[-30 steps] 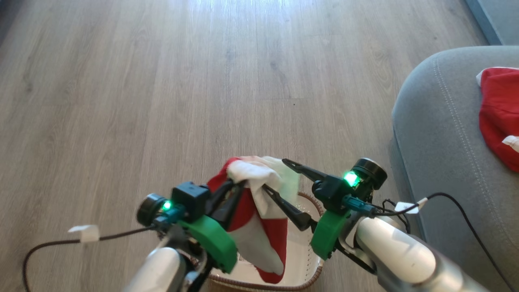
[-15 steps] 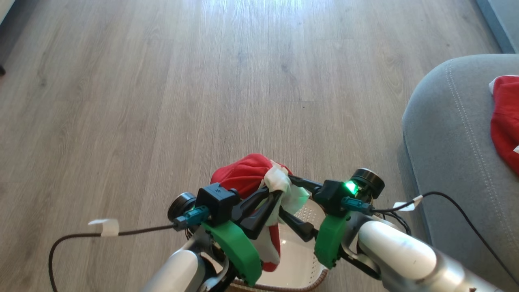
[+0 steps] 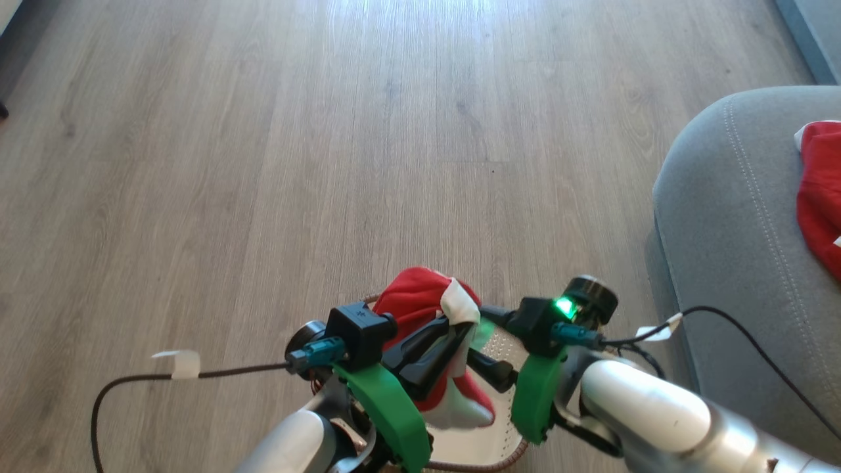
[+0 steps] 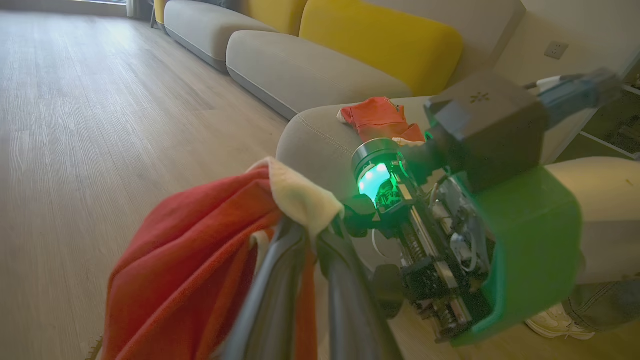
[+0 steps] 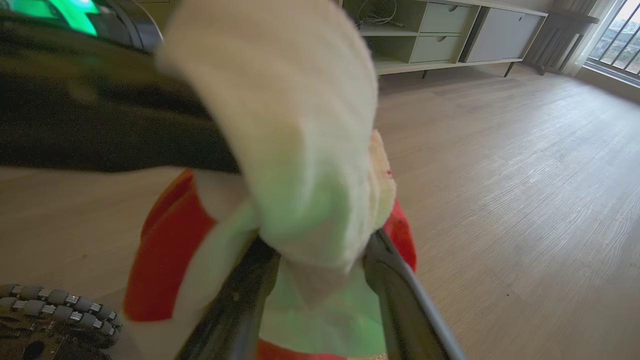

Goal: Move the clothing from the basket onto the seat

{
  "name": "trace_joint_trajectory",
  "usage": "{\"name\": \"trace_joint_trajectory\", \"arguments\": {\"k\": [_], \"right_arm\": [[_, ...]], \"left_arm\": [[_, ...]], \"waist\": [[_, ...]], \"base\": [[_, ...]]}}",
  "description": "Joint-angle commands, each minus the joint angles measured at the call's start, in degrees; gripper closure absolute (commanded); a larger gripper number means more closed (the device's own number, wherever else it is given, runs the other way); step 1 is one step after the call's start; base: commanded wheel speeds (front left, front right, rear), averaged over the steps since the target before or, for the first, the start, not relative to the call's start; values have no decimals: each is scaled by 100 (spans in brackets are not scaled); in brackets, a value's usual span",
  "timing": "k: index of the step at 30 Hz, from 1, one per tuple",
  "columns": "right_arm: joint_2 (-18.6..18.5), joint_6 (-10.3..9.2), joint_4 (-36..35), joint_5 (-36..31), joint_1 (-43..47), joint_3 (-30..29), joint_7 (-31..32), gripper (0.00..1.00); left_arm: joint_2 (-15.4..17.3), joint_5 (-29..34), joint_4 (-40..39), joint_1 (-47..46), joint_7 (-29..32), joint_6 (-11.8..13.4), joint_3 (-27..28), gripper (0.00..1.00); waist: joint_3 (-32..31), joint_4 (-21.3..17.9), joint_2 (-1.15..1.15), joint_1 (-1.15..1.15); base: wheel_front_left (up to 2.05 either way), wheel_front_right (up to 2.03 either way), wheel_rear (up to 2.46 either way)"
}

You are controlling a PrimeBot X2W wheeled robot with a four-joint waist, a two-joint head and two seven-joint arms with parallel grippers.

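A red garment with white trim [image 3: 414, 302] hangs above the cream basket [image 3: 489, 443], with its lower end still inside. My left gripper [image 3: 460, 323] is shut on the garment's white-edged top; the left wrist view shows the fingers pinched on the white trim. My right gripper [image 3: 485, 343] faces it from the right, fingers apart, and a fold of white cloth [image 5: 280, 125] lies bunched between them. The grey seat [image 3: 723, 217] stands at the right with another red garment [image 3: 821, 190] lying on it. Both the seat [image 4: 320, 140] and the second garment [image 4: 380, 117] also appear in the left wrist view.
Wood floor [image 3: 263, 164] stretches ahead and to the left. A dark cable with a white tape tag [image 3: 177, 364] trails from the left arm, and another cable [image 3: 723, 315] from the right. Grey and yellow sofa cushions [image 4: 390, 45] lie beyond the seat. A low cabinet [image 5: 450, 30] stands against the wall. A person's shoe [image 4: 555, 320] is near.
The left gripper has carried the garment right, closer to the right gripper. The head camera shifted, so the seat sits further right.
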Motion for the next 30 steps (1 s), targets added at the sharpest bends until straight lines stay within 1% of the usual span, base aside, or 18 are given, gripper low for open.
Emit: {"name": "trace_joint_trajectory", "arguments": {"k": [1, 3, 7, 13, 14, 15, 16, 18, 19, 20, 30], "right_arm": [[-29, -2, -198, 138, -196, 91, -38, 100], [-92, -2, -301, 317, -262, 257, -38, 100], [-205, -2, -463, 529, -329, 340, -38, 100], [-360, -2, -600, 565, -273, 69, -38, 100], [-381, -2, -612, 554, -247, 4, -38, 100], [-381, -2, -612, 554, -247, 4, -38, 100], [-402, -2, -624, 542, -218, -63, -38, 100], [-453, -2, -636, 501, -162, -195, -38, 100], [-477, -2, -641, 483, -133, -266, -38, 100], [-497, -2, -646, 460, -108, -344, -38, 100], [-674, -2, -730, 176, 185, -1186, -38, 100]], "left_arm": [[3, -55, -249, -313, -33, -51, 139, 100], [6, -86, -228, -330, -58, -57, 124, 100], [13, -128, -166, -341, -122, -64, 104, 100], [45, -131, -53, -355, -241, -40, 149, 100], [50, -124, -29, -358, -267, -31, 158, 90], [50, -124, -29, -358, -267, -31, 158, 90], [55, -111, -3, -362, -296, -15, 171, 73], [66, -74, 62, -372, -359, 20, 192, 44], [75, -45, 100, -381, -389, 35, 196, 14], [82, -20, 137, -388, -424, 50, 201, 0], [95, 199, 597, -448, -890, 126, 211, 0]], "waist": [[13, 1, 0, 0], [33, -3, 0, 0], [49, -17, 0, 0], [74, -76, 0, 0], [75, -89, 0, 0], [75, -89, 0, 0], [79, -106, 0, 0], [90, -146, 0, 0], [97, -169, 0, 0], [107, -200, 0, 0], [200, -537, 0, 0]], "base": [[0, 0, 0], [0, 0, 0], [0, 0, 0], [0, 0, 0], [0, 0, 0], [0, 0, 0], [0, 0, 0], [0, 0, 0], [0, 0, 0], [0, 0, 0], [0, 0, 0]]}}
